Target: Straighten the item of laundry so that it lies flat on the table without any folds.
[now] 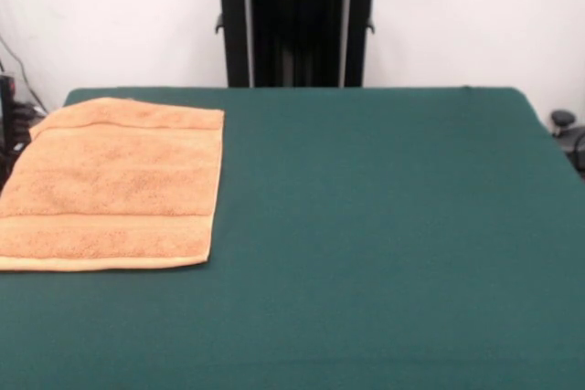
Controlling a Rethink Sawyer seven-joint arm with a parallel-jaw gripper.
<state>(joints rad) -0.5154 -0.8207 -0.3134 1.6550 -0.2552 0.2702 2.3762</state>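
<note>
The item of laundry (114, 184), a light orange-tan terry towel, lies on the left side of the dark green table (384, 226). It looks spread out, with a woven band running across near its front hem. Its left part reaches the picture's left edge, so that side is partly cut off. Its right edge runs straight from back to front. No gripper or arm shows in this view.
The black pedestal (297, 25) stands at the table's far side, in front of a white wall. Dark cables and gear show at the far left edge (9, 107) and a small black object at the far right (562, 121).
</note>
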